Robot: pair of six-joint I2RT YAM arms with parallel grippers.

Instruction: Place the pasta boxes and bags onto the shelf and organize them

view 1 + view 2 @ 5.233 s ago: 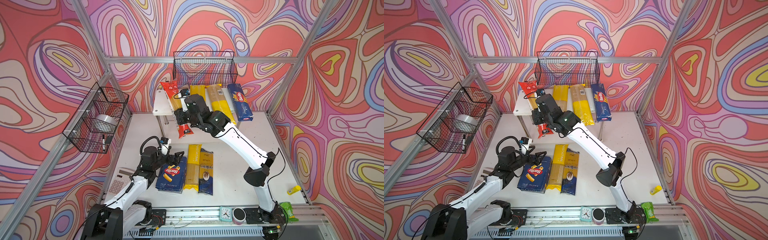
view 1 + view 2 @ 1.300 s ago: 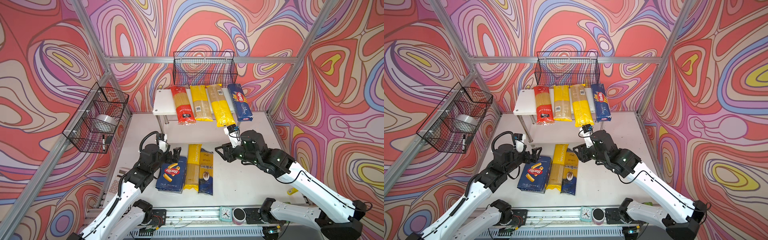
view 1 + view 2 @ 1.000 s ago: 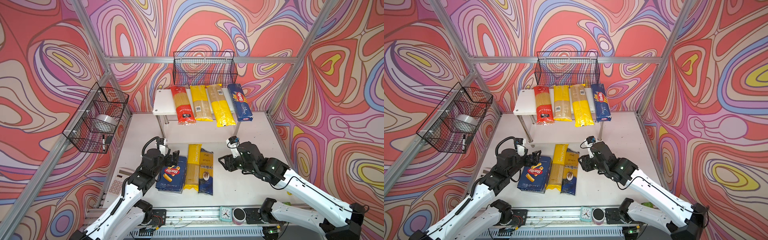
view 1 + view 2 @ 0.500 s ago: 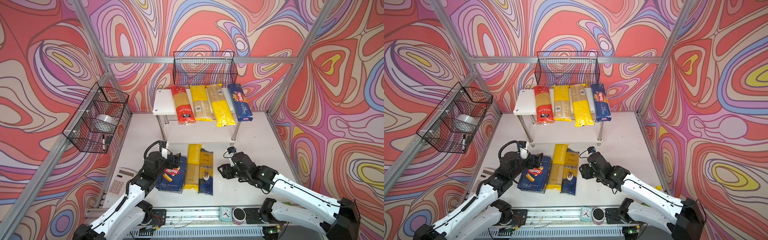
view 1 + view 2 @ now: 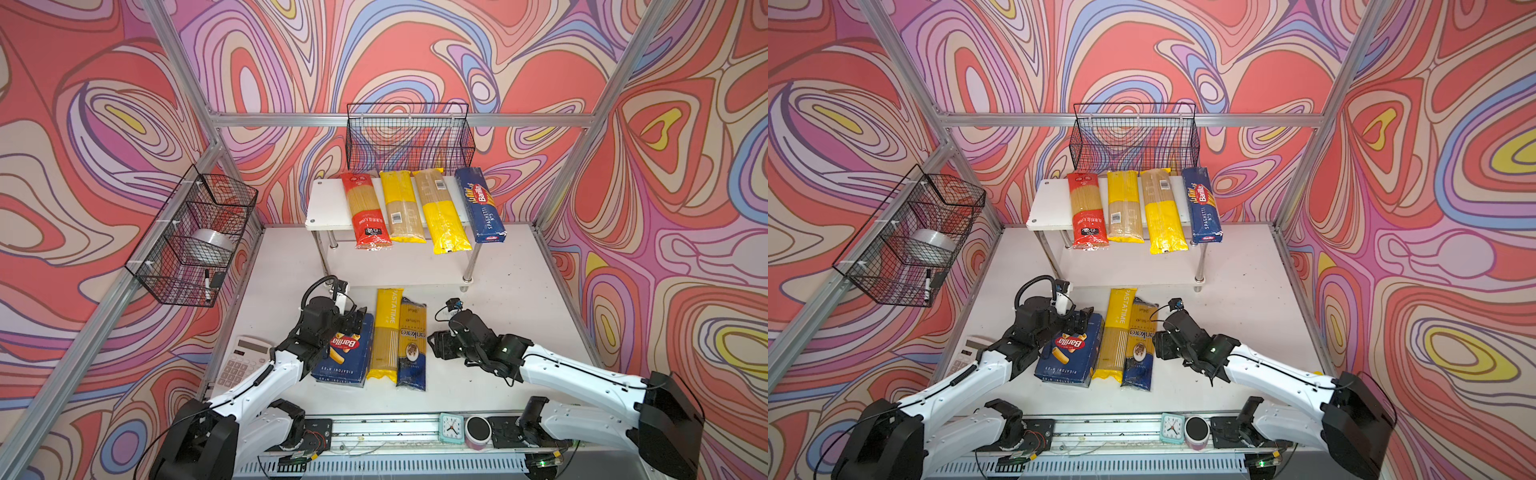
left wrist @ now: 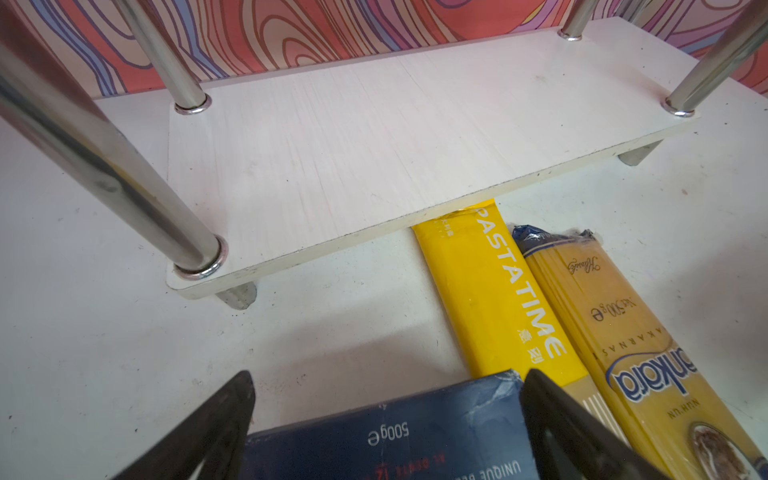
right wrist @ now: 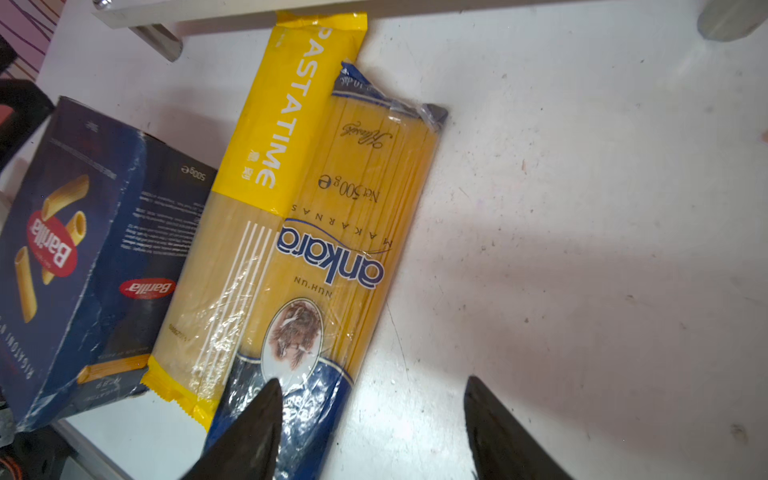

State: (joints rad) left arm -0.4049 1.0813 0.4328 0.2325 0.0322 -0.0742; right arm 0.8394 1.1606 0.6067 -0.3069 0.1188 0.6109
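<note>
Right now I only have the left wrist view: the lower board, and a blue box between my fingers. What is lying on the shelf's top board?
Observer: Four packs lie side by side on the top board: a red bag, a yellow bag, a second yellow bag, then the Spaghetti box.
Operator: Any bare room up there?
Observer: Yes, but only at its left end in both top views, beside the red bag.
Operator: And the right gripper?
Observer: The right gripper is open, low beside the dark blue bag, gripping nothing.
</note>
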